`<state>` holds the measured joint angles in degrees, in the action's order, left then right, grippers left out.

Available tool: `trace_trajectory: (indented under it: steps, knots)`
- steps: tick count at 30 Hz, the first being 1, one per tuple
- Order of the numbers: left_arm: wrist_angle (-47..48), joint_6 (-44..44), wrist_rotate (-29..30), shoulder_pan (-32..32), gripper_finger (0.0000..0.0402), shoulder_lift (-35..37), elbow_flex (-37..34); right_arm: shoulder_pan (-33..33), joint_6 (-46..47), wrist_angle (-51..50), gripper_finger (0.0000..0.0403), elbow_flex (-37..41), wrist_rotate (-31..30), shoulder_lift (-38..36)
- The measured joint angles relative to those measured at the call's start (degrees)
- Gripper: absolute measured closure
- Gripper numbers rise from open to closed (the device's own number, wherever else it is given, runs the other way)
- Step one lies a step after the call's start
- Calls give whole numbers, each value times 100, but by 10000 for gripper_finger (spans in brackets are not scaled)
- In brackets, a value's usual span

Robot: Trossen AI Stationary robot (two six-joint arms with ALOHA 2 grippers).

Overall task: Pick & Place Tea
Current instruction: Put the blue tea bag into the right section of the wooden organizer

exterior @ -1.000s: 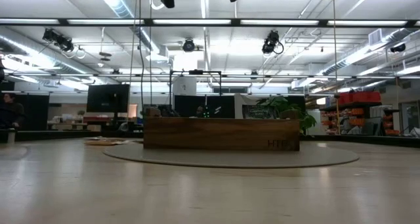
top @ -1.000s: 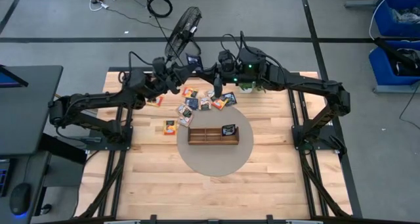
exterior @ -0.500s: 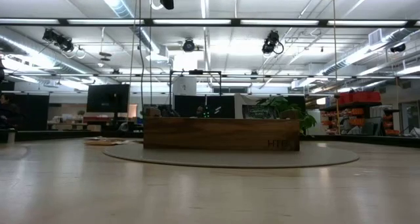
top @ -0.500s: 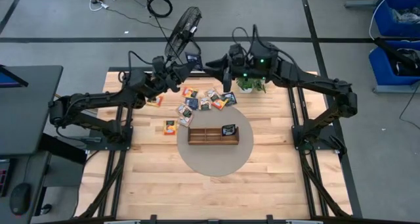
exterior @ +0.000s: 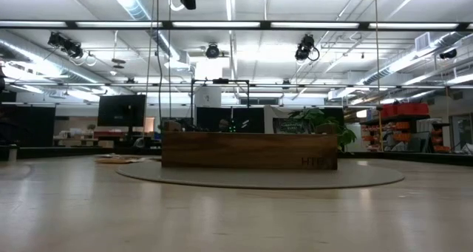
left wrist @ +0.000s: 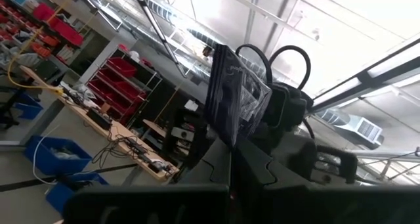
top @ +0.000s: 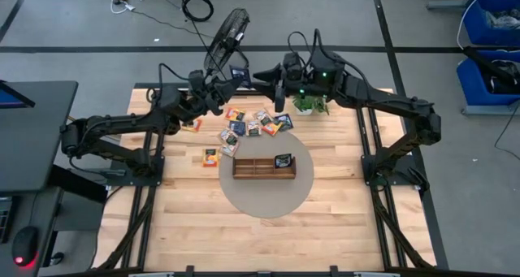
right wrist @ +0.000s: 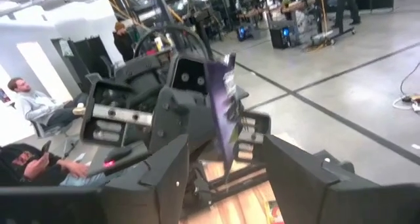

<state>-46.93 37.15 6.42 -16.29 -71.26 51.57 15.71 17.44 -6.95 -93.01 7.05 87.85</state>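
Wooden table (top: 187, 220), round mat (top: 264, 202), scattered tea packets (top: 248, 127)

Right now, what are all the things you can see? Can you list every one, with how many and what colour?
loose tea packets: about ten; orange, blue, red and others; on the table behind the tray
tray packet: one, dark, at the tray's right end
held packet: one, dark blue, up in the air
tray: one, brown wood, on the round mat
round mat: one, greyish, mid-table
table: one, pale wood
plant: one, green, under the right arm
fan: one, black, floor beyond the table
bins: blue, floor at right
people: three, room behind
left hand: shut on the held packet
right hand: open, fingers either side of that packet
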Motion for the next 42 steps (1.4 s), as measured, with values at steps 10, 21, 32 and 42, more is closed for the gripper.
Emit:
trace_trajectory:
  steps: [10, 21, 32, 42]
  knots:
    - [-47, -38, 28, 7, 399, 0, 0, 2, 109, 40, 227, 0, 147, 32]
    - [-165, -141, -136, 11, 399, 0, 0, -18, 184, 173, 232, 9, 150, 145]
    - [-95, -77, -140, 44, 399, 0, 0, -42, 316, 422, 302, 7, 153, 197]
    - [-103, -79, -155, 42, 399, 2, 0, -37, 338, 497, 399, 7, 415, 197]
